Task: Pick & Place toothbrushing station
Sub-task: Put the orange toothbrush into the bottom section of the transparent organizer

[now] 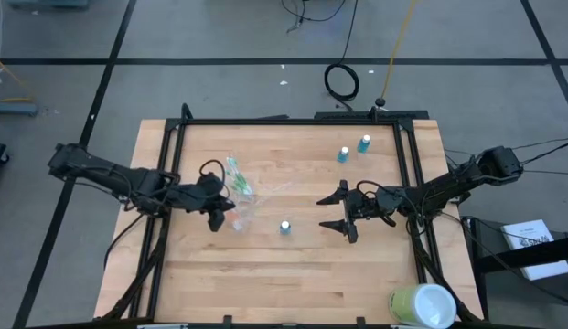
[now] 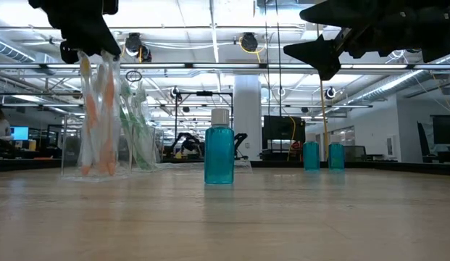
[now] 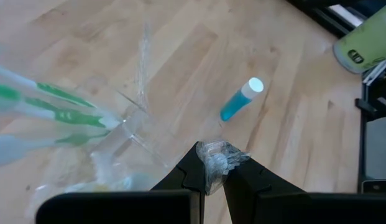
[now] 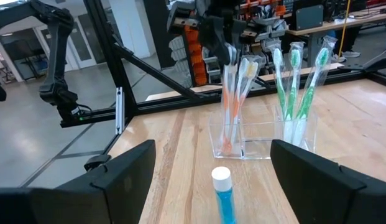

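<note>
- The left gripper (image 1: 213, 212) is almost closed and pinches the crinkled top of a clear wrapper (image 3: 216, 163) that holds orange-and-white toothbrushes (image 4: 233, 102); in the low view these brushes (image 2: 98, 109) hang under it, their lower ends at the wooden table (image 1: 293, 265).
- The clear plastic holder (image 4: 258, 138) stands on the table, just beside the left gripper.
- Green-and-white toothbrushes (image 4: 298, 87) stand at the other end of this holder, also in clear wrappers.
- One small blue tube with white cap (image 1: 285, 227) stands upright near the holder, between it and the right gripper.
- Two more blue tubes (image 1: 353, 149) stand upright together, well apart from the holder, toward the far edge of the table.
- The right gripper (image 1: 342, 211) hangs above the table, away from the holder, its fingers spread wide and holding nothing.
- A large pale green canister stands at the near corner of the table, far from the holder.
</note>
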{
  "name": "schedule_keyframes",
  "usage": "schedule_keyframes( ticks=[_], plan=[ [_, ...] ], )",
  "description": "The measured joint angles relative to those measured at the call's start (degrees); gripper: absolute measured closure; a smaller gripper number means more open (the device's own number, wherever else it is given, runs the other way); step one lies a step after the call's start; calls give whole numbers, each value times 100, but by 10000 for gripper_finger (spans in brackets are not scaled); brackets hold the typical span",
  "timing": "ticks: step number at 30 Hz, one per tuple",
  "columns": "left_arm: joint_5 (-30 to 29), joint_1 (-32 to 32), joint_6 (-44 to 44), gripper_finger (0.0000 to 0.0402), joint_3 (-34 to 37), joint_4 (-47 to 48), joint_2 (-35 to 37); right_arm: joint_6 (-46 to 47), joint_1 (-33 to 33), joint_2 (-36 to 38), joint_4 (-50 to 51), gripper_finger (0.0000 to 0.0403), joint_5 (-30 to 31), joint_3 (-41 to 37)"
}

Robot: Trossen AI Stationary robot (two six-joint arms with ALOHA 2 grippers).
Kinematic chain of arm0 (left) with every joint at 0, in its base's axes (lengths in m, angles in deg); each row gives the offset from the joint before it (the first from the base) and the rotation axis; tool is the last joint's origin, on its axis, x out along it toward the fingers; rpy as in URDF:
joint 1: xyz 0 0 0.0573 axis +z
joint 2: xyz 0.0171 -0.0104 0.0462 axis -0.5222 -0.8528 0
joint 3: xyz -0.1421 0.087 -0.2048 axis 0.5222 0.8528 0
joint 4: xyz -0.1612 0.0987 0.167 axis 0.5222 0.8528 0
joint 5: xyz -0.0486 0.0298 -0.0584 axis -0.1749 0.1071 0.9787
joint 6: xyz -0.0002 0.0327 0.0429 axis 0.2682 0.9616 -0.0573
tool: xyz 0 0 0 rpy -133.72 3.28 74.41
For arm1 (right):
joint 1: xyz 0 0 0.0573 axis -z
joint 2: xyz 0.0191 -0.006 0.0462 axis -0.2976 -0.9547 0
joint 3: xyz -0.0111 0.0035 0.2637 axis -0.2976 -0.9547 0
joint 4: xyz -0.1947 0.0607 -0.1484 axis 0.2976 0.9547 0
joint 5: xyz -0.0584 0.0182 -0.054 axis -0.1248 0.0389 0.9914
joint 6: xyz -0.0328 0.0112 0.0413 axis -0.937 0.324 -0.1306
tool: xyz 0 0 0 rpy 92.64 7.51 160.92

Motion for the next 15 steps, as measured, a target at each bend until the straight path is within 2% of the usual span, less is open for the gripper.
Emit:
schedule_keyframes(
  ticks=[15],
  plan=[
    [-203,-82,-18,366,-4,-259,-583,1,0,0,91,94,0,-2]
  ],
)
